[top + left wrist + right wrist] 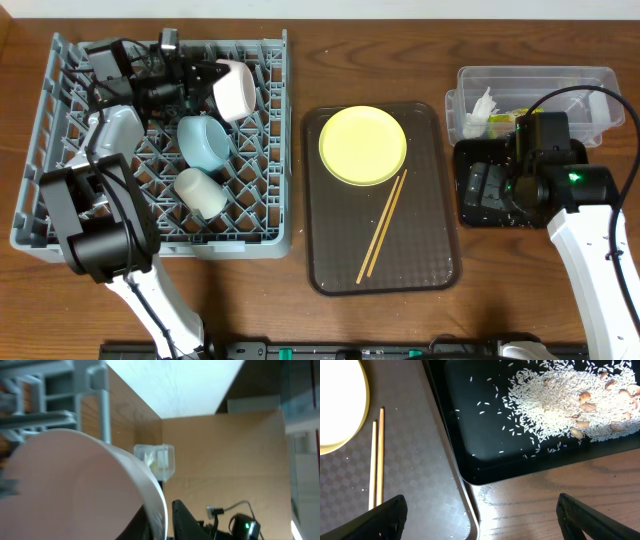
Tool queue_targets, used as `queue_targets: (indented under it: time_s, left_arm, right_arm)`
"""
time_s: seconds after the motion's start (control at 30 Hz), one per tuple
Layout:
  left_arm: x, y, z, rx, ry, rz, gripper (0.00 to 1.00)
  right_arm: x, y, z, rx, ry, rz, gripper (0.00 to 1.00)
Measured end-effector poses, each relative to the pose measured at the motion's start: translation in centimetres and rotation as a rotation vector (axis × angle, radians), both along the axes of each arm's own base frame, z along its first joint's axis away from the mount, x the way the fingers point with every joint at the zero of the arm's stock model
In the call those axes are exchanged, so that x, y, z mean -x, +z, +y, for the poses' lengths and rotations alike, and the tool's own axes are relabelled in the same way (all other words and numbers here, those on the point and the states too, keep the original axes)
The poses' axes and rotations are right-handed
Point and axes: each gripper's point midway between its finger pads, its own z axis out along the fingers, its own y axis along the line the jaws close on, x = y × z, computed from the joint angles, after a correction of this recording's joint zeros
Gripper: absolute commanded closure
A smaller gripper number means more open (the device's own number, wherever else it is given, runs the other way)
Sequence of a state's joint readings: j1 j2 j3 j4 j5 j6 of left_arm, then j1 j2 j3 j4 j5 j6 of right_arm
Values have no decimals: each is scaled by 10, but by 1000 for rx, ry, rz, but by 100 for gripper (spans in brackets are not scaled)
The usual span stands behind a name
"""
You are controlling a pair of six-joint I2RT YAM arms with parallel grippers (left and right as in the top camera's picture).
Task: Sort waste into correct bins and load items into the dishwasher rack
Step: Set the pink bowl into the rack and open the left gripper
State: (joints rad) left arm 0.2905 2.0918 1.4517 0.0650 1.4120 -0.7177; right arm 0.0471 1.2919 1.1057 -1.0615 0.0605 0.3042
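My left gripper (208,80) is over the back of the grey dishwasher rack (268,200), shut on the rim of the white bowl (236,88), which fills the lower left of the left wrist view (75,490). A light-blue bowl (205,141) and a small pale cup (199,191) sit in the rack. The yellow plate (363,146) and chopsticks (383,226) lie on the brown tray (420,250). My right gripper (487,525) is open and empty above the black tray (470,435), which holds rice scraps (555,405). The clear tub (560,80) holds a white tissue (480,108) and the wrapper (500,118).
The brown tray's right edge (455,485) lies close beside the black tray's corner, with bare wooden table (545,495) beyond the black tray's edge. The plate's rim (340,415) and chopsticks (377,455) show at the left of the right wrist view.
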Motion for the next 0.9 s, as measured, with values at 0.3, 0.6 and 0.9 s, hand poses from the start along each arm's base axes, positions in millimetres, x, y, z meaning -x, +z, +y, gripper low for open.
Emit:
queue_targets:
  time_s: [0.3,0.6,0.9]
  left_arm:
    - [-5,-7,24,-11,73,28,16]
    - [-15,6,53,-53,172,-21,14]
    - [-8,56,59,-138,265,-70,14]
  right_arm:
    - [1,0,0,0,0,2,6]
    - [1,0,0,0,0,3,6]
    - [1,0,0,0,0,3,6]
